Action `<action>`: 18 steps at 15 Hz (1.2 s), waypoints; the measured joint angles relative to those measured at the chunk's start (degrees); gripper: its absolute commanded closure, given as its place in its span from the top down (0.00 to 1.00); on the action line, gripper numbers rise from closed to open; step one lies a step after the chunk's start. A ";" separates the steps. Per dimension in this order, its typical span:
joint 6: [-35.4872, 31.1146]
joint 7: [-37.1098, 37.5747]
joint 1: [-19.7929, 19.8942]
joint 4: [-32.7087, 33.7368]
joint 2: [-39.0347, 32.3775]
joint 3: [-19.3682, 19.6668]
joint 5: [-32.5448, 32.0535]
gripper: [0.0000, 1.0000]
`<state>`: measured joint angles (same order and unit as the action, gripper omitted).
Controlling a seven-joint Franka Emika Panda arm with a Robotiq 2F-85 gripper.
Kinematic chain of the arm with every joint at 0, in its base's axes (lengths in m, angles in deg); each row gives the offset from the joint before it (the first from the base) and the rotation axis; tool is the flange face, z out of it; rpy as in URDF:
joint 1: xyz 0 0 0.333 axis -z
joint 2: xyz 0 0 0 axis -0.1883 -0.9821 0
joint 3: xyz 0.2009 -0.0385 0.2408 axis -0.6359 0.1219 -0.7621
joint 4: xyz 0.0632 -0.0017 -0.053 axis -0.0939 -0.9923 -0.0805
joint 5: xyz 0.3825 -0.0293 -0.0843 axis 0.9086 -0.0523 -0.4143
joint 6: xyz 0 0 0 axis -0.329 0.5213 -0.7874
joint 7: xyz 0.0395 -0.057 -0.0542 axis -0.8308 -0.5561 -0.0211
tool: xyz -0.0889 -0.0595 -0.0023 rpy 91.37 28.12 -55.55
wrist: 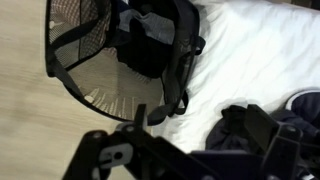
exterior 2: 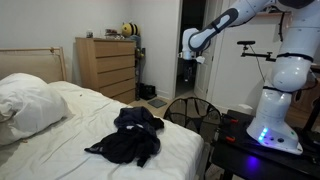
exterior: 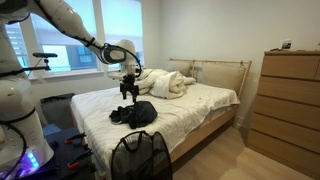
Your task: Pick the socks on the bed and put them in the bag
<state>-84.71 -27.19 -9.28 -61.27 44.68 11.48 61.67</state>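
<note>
The bed (exterior: pixel 190 105) has white sheets and also shows in an exterior view (exterior 2: pixel 70 120). A pile of dark clothes lies on it in both exterior views (exterior: pixel 133 113) (exterior 2: pixel 130 135), and in the wrist view (wrist: pixel 250 130) at the lower right. I cannot tell socks apart within the pile. The bag is a black mesh basket (exterior: pixel 140 155) (exterior 2: pixel 193 115) on the floor by the bed's edge. In the wrist view (wrist: pixel 100 60) it holds something dark. My gripper (exterior: pixel 128 92) (exterior 2: pixel 187 72) (wrist: pixel 185 145) hangs in the air above the bed's edge, fingers apart and empty.
A wooden dresser (exterior: pixel 290 100) (exterior 2: pixel 105 65) stands by the wall. A rumpled white duvet and pillows (exterior: pixel 165 83) lie at the head of the bed. The robot's base (exterior 2: pixel 275 110) stands beside the basket. There is a window (exterior: pixel 100 30) behind the arm.
</note>
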 measured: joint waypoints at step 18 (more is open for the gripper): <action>-32.89 16.60 -13.18 4.96 -27.82 -2.96 -25.60 1.00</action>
<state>-117.61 -10.59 -22.46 -56.31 16.86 8.52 36.07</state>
